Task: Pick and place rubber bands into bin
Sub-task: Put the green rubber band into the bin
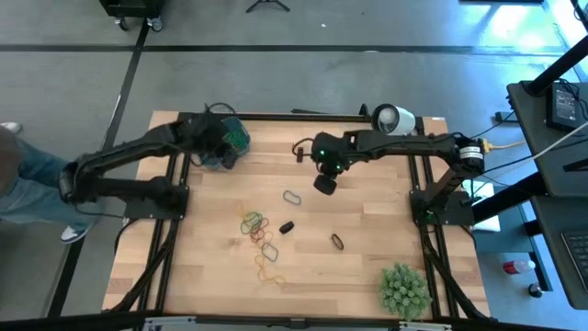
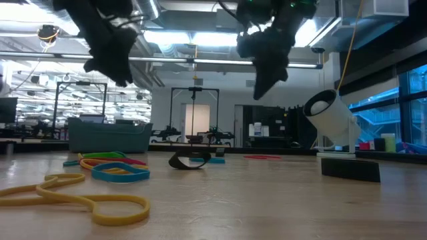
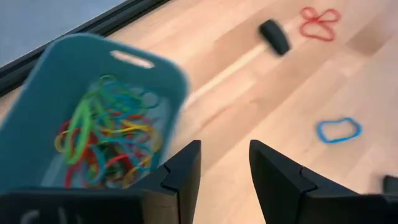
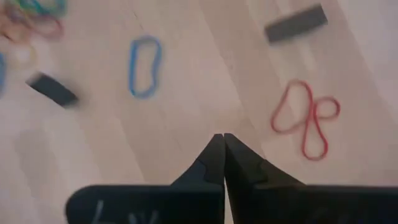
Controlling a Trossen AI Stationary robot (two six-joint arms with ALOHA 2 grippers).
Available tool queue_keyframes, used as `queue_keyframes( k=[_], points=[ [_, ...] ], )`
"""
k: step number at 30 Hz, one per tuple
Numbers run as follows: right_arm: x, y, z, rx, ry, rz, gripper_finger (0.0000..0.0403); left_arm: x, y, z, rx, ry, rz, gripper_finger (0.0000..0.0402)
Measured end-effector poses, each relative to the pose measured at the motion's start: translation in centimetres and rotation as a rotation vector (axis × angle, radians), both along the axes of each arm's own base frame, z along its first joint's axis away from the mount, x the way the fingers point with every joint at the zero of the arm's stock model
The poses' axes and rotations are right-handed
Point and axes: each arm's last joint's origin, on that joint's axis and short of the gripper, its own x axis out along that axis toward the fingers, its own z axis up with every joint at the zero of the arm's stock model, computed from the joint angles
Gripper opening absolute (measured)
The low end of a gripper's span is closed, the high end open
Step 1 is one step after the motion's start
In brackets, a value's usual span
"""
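The teal bin point(image 1: 230, 140) stands near the table's far left and holds several coloured rubber bands point(image 3: 106, 140). My left gripper point(image 3: 225, 167) hovers open just beside and above the bin point(image 3: 68, 81), with nothing between its fingers. My right gripper point(image 4: 222, 148) is shut and empty. It hangs in the air point(image 2: 263, 80) over the table's middle far part point(image 1: 323, 181). Loose bands lie flat on the wood: a blue one point(image 4: 144, 65), a red one point(image 4: 305, 118), a coloured cluster point(image 1: 260, 232) and dark ones point(image 1: 287, 227) point(image 1: 337, 242).
A white cup-like object point(image 1: 393, 118) lies at the far right edge. A spiky green ball point(image 1: 404, 290) sits at the near right corner. A dark block point(image 2: 350, 167) rests on the wood. Bare tabletop point(image 1: 386, 207) lies to the right of the bands.
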Motion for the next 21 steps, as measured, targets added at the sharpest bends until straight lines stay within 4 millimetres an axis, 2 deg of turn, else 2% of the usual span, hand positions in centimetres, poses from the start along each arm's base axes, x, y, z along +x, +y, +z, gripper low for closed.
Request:
queue_keyframes(
  k=[3,9,15,21],
  points=[
    [-1.1,0.4,-1.4,0.005,0.048,-0.010,0.0002,1.0,-1.8,0.3,0.016,-0.023,0.002,0.0133],
    [-4.5,2.1,-4.1,0.034,0.077,-0.044,0.0001,3.0,-5.2,1.1,0.027,-0.059,-0.032,0.0134],
    [-8.3,3.8,-4.7,0.060,0.015,-0.081,0.0001,6.2,-8.6,1.0,0.006,-0.037,-0.074,0.0134],
    [-10.6,4.8,-4.3,0.072,-0.057,-0.079,0.0003,9.5,-11.5,-1.1,-0.060,0.112,-0.091,0.0134]
  ],
)
